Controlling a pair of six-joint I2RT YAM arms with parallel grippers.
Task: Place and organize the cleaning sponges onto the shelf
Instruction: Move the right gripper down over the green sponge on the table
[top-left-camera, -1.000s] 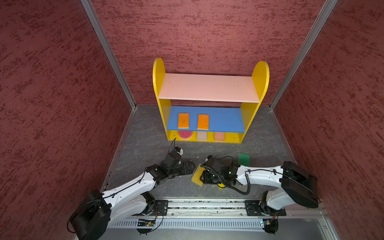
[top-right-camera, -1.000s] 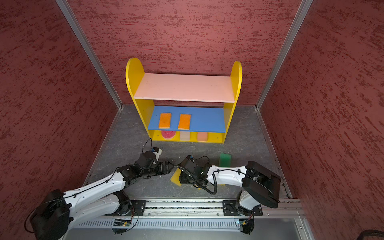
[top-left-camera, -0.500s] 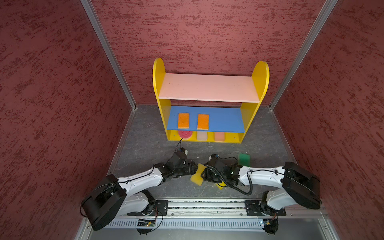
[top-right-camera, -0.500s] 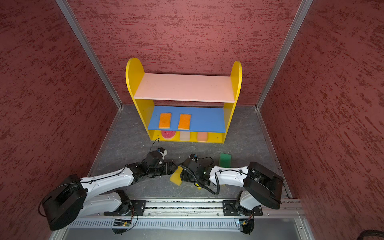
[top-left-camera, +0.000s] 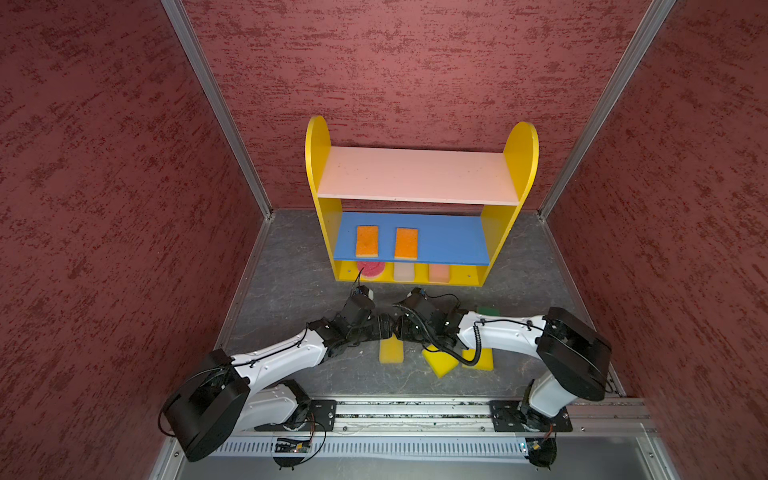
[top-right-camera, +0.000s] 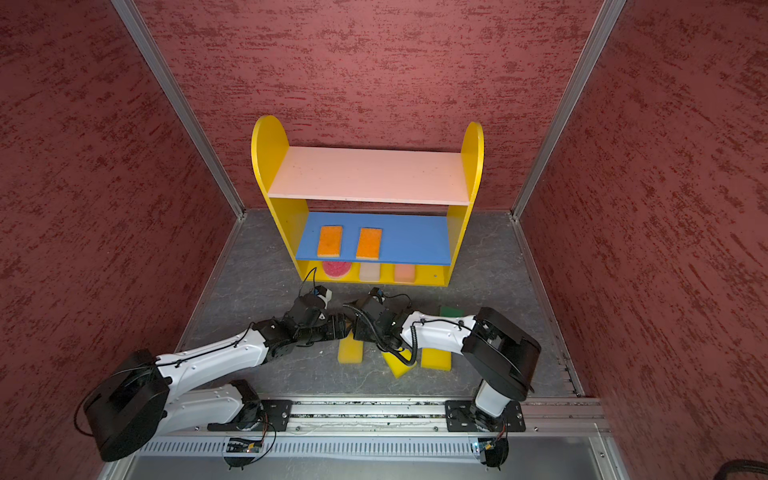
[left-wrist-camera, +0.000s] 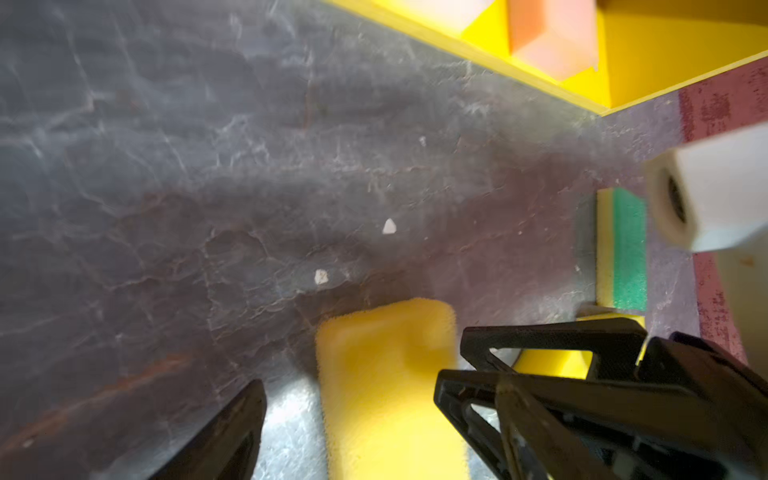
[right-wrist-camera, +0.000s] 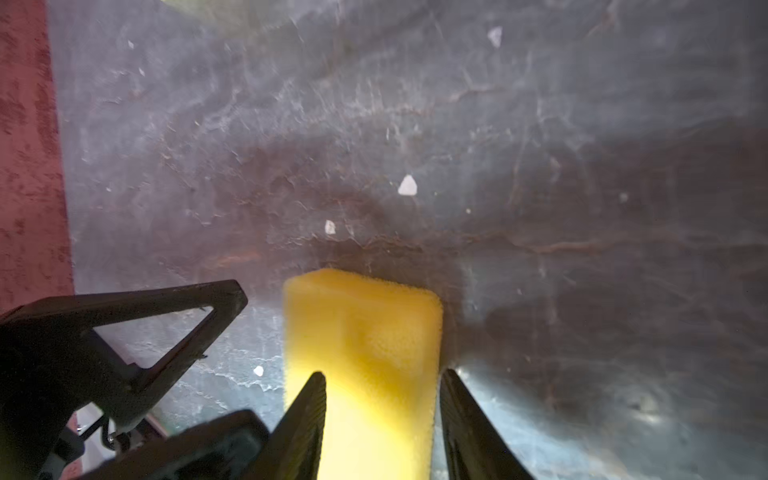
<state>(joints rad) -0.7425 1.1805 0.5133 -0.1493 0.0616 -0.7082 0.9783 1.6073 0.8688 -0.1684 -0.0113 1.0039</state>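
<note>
R tool (right-wrist-camera: 382, 407): hanging part open over a yellow rectangular foam sponge (right-wrist-camera: 365, 332), fingers (right-wrist-camera: 309, 419) not gripping it.
L tool (left-wrist-camera: 349, 411): hanging spread around same sponge, gap showing on one side.
That sponge: sitting low btwn both tools, in front of a small wooden shelf (top-left-camera: 520, 158) w/ yellow round-topped sides; can't tell if it's touching the dark grey counter (top-left-camera: 291, 282).
Counter: carrying two more yellow foam sponges (top-left-camera: 440, 365) (top-left-camera: 484, 360) under R arm (top-left-camera: 498, 328), green-topped sponge (top-left-camera: 488, 310) on arm's shelf side.
Shelf: two orange sponges (top-left-camera: 367, 241) (top-left-camera: 406, 243) lying on blue middle board (top-left-camera: 453, 245); round red-pink sponge (top-left-camera: 370, 268), off-white sponge (top-left-camera: 404, 272) & peach sponge (top-left-camera: 439, 272) sitting on yellow base (top-left-camera: 469, 274).
</note>
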